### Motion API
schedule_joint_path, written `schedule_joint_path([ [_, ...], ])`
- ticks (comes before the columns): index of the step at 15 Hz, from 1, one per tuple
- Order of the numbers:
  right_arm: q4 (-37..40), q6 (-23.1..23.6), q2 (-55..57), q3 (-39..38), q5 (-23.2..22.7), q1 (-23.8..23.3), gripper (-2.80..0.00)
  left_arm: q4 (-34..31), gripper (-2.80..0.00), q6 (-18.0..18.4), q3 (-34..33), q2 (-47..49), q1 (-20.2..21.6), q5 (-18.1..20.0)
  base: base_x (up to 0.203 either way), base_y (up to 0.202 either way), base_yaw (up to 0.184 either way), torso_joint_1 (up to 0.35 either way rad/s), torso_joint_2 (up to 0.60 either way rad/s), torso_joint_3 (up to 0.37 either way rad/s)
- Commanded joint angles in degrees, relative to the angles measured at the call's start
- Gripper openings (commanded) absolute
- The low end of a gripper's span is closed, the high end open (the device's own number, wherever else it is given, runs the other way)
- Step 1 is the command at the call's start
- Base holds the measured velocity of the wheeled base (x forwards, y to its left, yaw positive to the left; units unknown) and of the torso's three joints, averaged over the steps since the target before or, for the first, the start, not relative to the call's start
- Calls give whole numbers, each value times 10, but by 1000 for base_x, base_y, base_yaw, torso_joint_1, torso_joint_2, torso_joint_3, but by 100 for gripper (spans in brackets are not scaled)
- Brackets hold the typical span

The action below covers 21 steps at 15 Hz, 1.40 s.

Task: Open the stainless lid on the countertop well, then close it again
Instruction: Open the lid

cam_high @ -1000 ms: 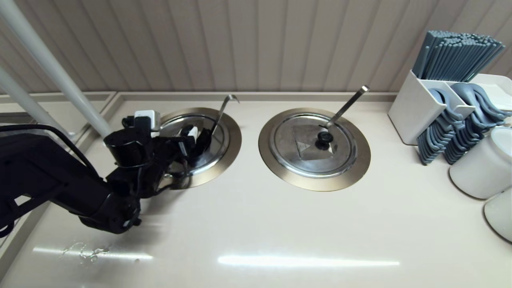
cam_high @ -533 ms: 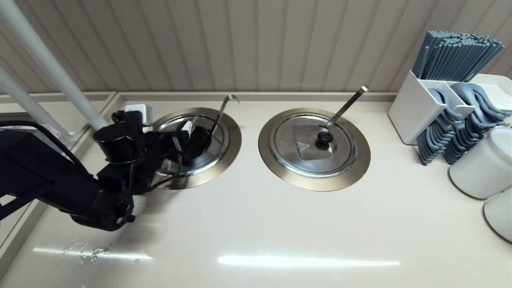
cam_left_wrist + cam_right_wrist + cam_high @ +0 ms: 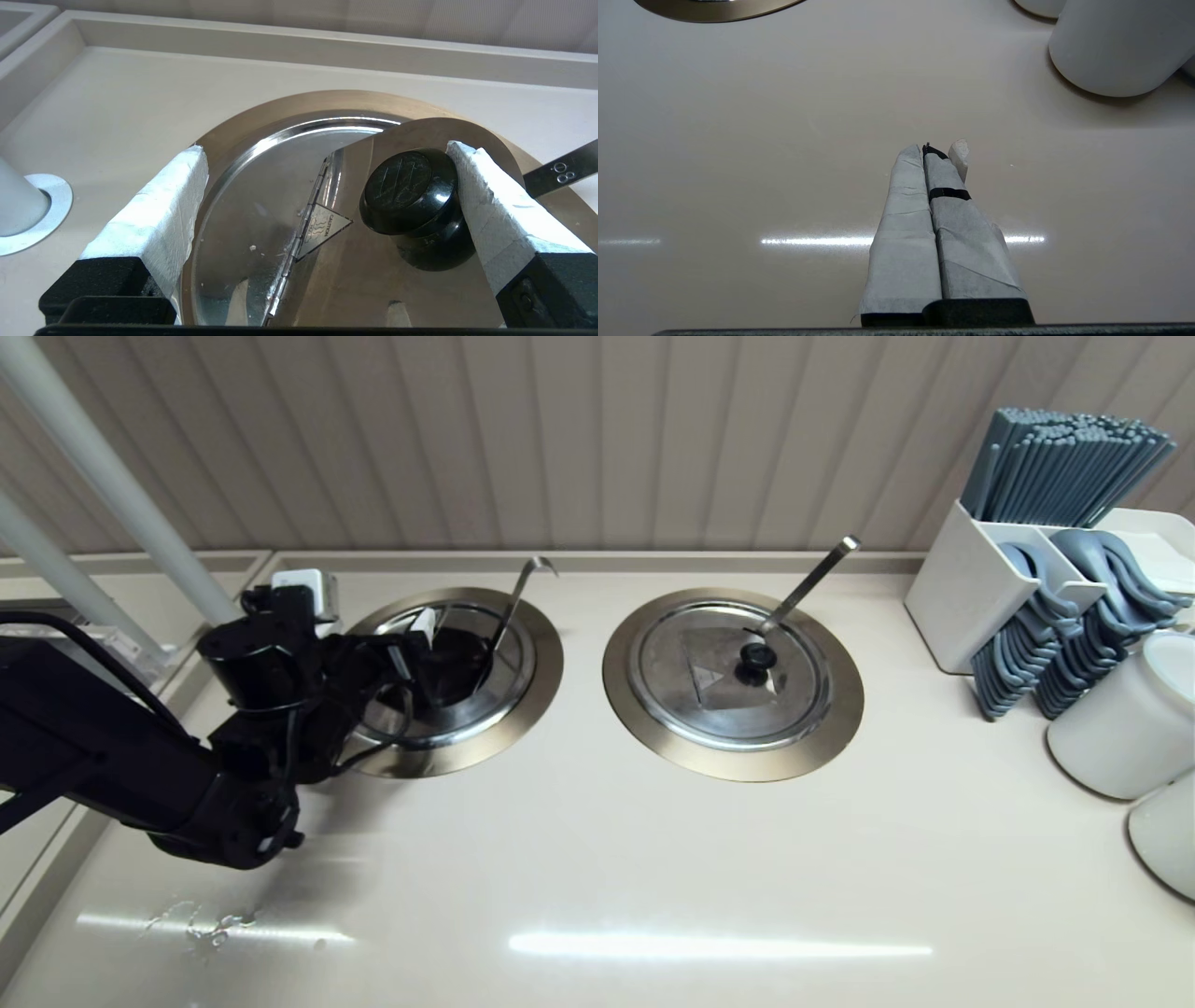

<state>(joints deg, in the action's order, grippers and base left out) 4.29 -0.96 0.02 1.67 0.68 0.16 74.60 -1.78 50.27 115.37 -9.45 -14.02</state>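
Lid point(image 3: 280, 224) seated on well point(image 3: 537, 686), flap partly up; left gripper point(image 3: 327, 186) spread wide, knob point(image 3: 409, 193) against one finger. Already partly open. Right gripper point(image 3: 934, 154) pressed together, idle.

The end effector point(image 3: 327, 154) straddles the stainless lid point(image 3: 261, 224), 1 finger point(image 3: 490, 210) touching its knob point(image 3: 411, 191).

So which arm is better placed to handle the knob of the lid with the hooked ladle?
The left. Its claw is open over the lid, one finger already beside the black knob. The right claw is shut over bare counter.
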Motion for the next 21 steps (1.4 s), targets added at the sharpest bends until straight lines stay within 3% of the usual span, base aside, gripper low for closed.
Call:
schedule_joint_path([
  [1,0,0,1,0,0,0,-280,3,0,0,5,2,7,-1,0,0,0,0,0,0],
  [18,0,0,1,0,0,0,-280,-14,0,-1,38,12,72,14,0,0,0,0,0,0],
  [21,0,0,1,0,0,0,-280,-14,0,-5,33,8,67,15,0,0,0,0,0,0],
])
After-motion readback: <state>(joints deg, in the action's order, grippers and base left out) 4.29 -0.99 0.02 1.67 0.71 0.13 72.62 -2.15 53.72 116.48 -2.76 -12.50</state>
